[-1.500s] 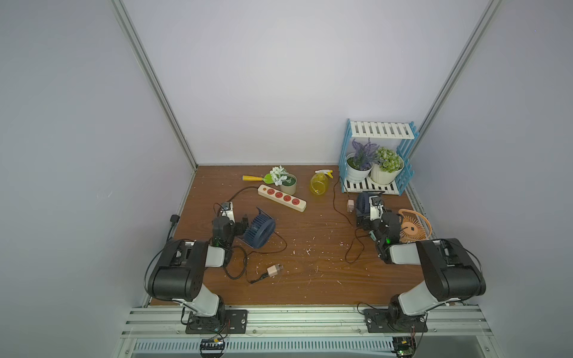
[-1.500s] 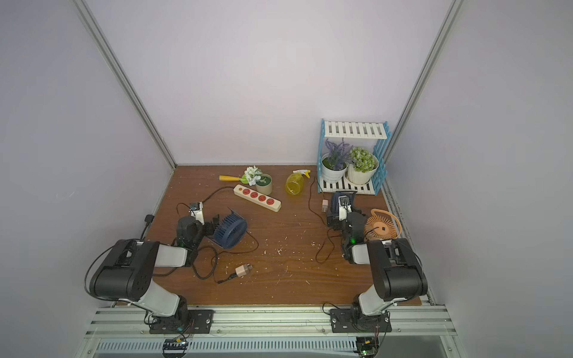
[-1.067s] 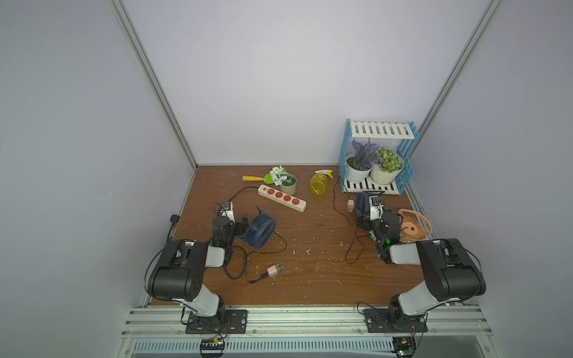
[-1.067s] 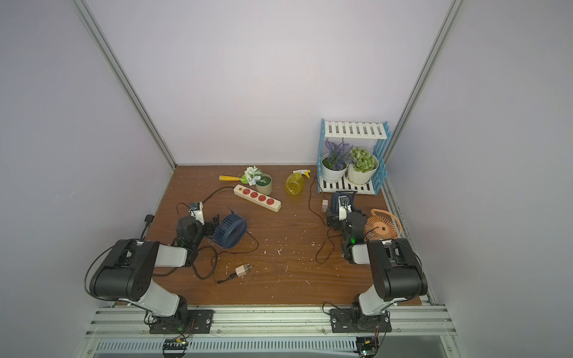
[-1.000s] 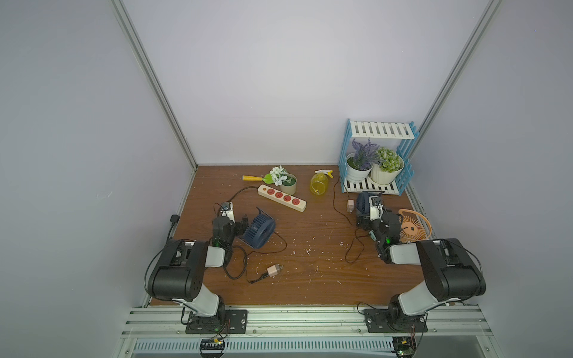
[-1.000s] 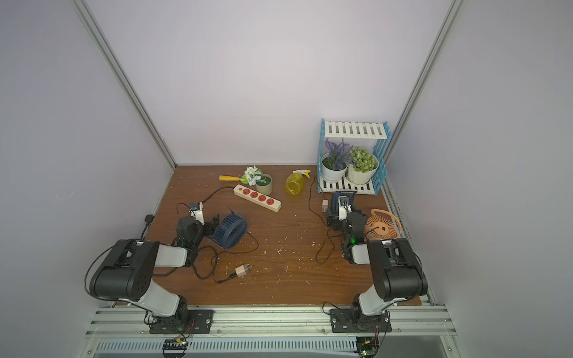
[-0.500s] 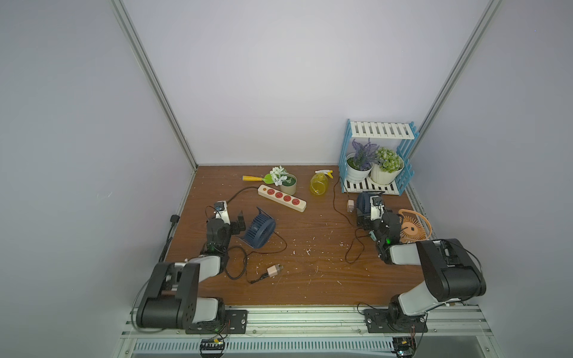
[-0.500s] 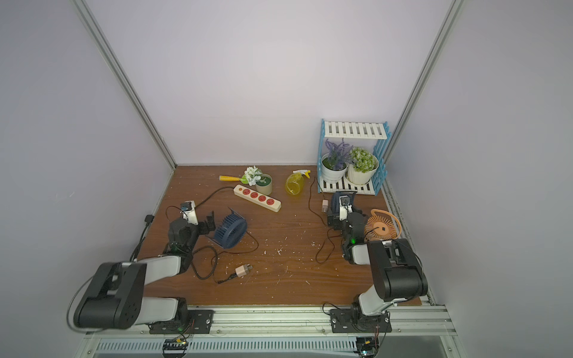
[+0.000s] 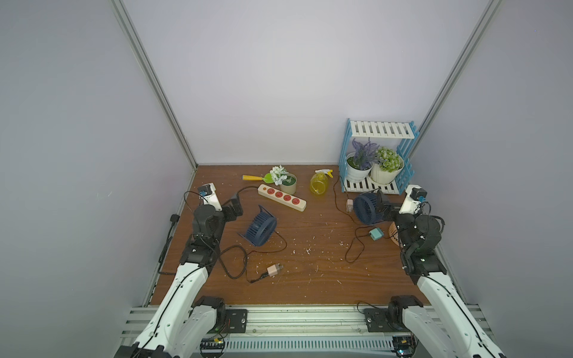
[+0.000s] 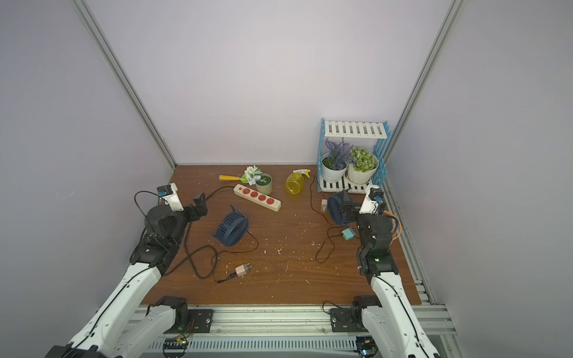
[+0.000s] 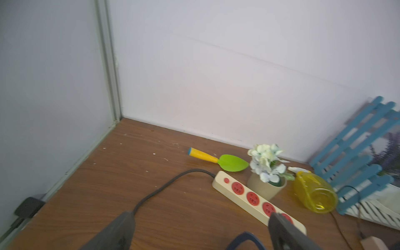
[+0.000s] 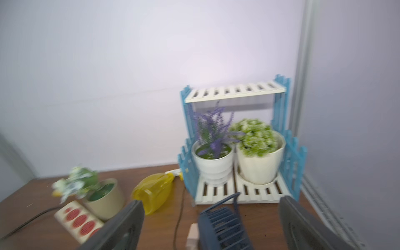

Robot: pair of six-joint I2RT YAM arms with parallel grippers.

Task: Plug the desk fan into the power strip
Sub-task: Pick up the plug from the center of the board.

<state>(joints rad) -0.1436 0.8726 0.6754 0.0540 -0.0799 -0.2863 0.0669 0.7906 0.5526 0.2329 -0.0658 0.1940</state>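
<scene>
clock frame: read in a top view, twelve o'clock toward the back wall [image 9: 279,93].
left pincer [image 9: 236,203]: jaws stand wide apart with nothing between them; it hangs over the left side of the table [image 9: 310,279].
right pincer [image 9: 383,204]: also spread wide and empty, just beside a second blue fan [image 9: 367,208] at the right side.
power strip [image 9: 282,197]: lies flat near the back middle of the table, at about three o'clock from the left pincer; the four sockets [image 11: 237,188] look free.
strip axis: runs from ten o'clock, where the red button [image 11: 226,180] and the black cord [image 11: 164,186] are, to four o'clock.
desk fan [image 9: 260,226]: I take it to be the dark blue one at four o'clock from the left pincer, resting tilted on its frame; which fan the task means is not fully sure.
plug [image 9: 274,269]: a small beige block on the end of the thin cable [image 9: 247,266], at five o'clock from the left pincer and six o'clock from the strip, well apart from it.
deciding relation: the plug must go toward twelve o'clock, and the fan lies between plug and strip.
nearer arm: the left one, in my judgement; the right pincer is well apart from this plug.
materials: strip of smooth hard cream plastic, flat and long; fan a round ribbed plastic grille; cable limp and looped; table of dark wood grain with pale crumbs.
</scene>
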